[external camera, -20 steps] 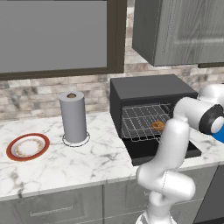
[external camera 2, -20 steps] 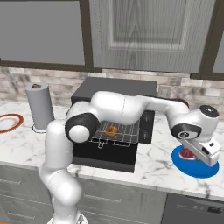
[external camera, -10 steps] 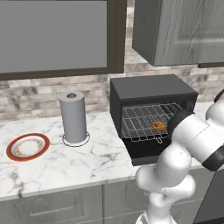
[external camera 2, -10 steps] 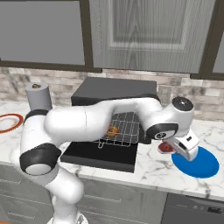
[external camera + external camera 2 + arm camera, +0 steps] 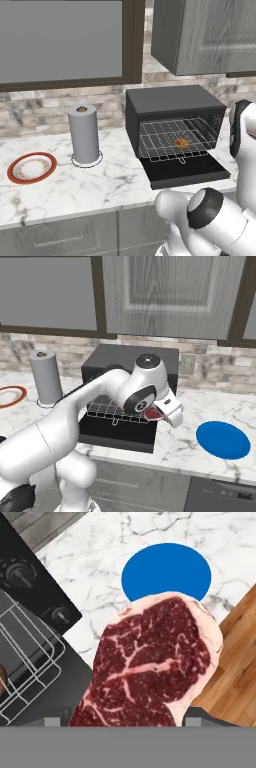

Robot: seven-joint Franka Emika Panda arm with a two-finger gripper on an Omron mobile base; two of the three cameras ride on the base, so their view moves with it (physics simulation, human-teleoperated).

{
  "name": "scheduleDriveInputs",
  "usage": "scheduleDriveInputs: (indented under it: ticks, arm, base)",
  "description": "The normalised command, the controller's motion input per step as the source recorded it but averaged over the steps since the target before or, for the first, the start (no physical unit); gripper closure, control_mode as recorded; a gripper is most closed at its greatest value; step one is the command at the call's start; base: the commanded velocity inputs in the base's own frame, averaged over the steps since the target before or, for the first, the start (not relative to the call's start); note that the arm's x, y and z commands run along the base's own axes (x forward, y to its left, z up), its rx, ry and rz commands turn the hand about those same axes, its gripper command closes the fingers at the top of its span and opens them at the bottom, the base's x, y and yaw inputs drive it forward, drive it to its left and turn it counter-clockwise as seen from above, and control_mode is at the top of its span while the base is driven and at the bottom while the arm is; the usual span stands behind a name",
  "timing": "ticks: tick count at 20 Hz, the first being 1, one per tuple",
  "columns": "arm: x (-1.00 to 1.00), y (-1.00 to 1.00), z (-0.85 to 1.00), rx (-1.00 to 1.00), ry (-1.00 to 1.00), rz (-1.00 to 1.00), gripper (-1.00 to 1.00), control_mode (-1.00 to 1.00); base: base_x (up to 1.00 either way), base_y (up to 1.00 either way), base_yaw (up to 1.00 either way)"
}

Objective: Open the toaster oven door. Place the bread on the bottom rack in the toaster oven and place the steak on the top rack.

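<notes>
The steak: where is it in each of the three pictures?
Left base view: not in it.
Right base view: steak at centre, at the arm's end, in front of the toaster oven.
Hand view: steak fills the middle.
Shared landmark: blue plate, right there, top centre here.

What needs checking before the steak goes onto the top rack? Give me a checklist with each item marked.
1. Toaster oven door down flat: ok, it lies open in front of the oven.
2. Bread on a rack inside: ok; the left base view suggests the bottom rack, with the loop handle in front.
3. Steak in the gripper: ok, the hand view shows it hanging close in front of the camera, off the blue plate.
4. Top rack free for the steak: cannot tell, the wires are too fine to separate.
5. Gripper lined up with the oven opening: not ok, it hangs in front of the toaster oven near its right edge, above the open door.
</notes>
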Motion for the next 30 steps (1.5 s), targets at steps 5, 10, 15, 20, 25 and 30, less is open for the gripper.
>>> scheduleDriveInputs:
  ticks: [5,10,15,20,25,30]
  arm:
    - [0.0,0.86,0.35,0.0,0.01,-0.02,1.0,-1.0]
    - [0.0,0.64,0.03,0.04,0.0,0.0,1.0,-1.0]
    - [0.0,0.7,0.18,0.04,0.02,0.0,1.0,-1.0]
    - [0.0,0.6,0.05,0.07,0.01,0.0,1.0,-1.0]
    - [0.14,0.33,-0.02,0.17,0.0,0.0,1.0,-1.0]
    - [0.36,0.28,0.0,0.11,0.0,0.0,1.0,-1.0]
  base:
    - [0.0,0.0,0.0]
    - [0.0,0.0,0.0]
    - [0.0,0.0,0.0]
    - [0.0,0.0,0.0]
    - [0.0,0.0,0.0]
    - [0.0,0.0,0.0]
